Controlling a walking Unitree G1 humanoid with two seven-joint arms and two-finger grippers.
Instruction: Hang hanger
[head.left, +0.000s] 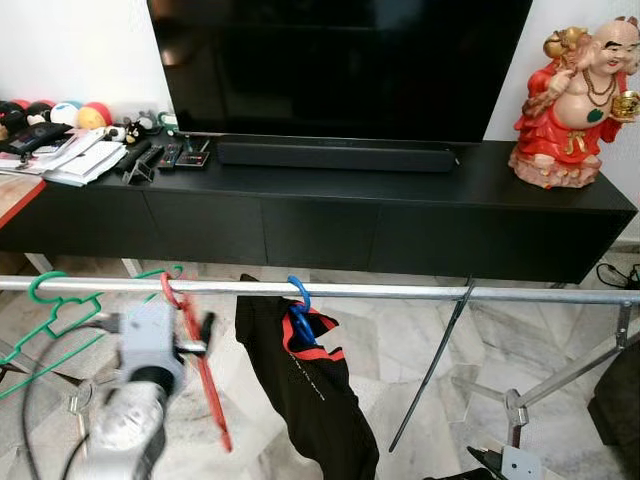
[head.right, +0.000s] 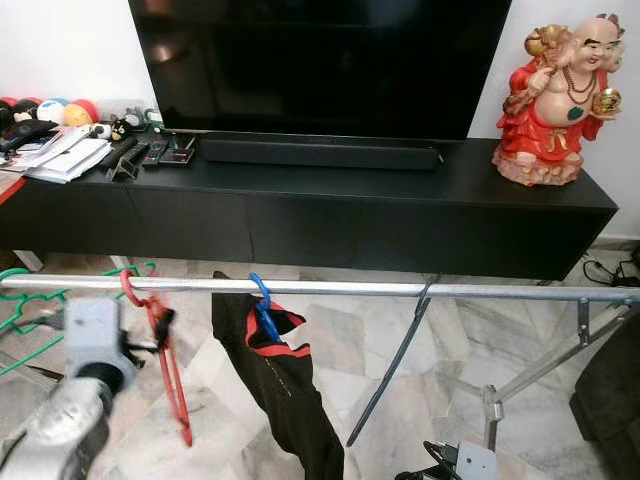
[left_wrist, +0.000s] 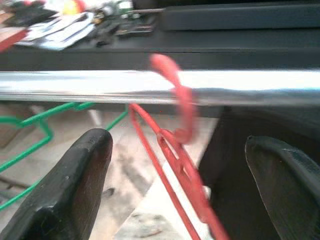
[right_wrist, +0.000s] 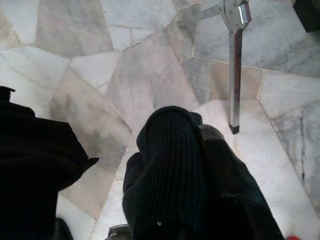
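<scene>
The red hanger (head.left: 196, 350) hangs by its hook over the silver rail (head.left: 400, 292), between a green hanger (head.left: 60, 310) and a black garment (head.left: 305, 390) on a blue hanger (head.left: 299, 305). The left hand (left_wrist: 175, 190) sits just in front of it with its fingers (left_wrist: 75, 185) spread wide on either side of the hanger's neck, gripping nothing. The right hand (right_wrist: 190, 175) hangs low over the marble floor (right_wrist: 150, 65), fingers pressed together on a black ribbed cloth.

The hanger looks like thin moulded plastic: light, fairly stiff, smooth enough to slide along the rail and swing at a touch. The neck just below the hook seems the best place to hold it, being the sturdiest and steadiest part. Beyond the rail stands a black TV desk (head.left: 330, 200).
</scene>
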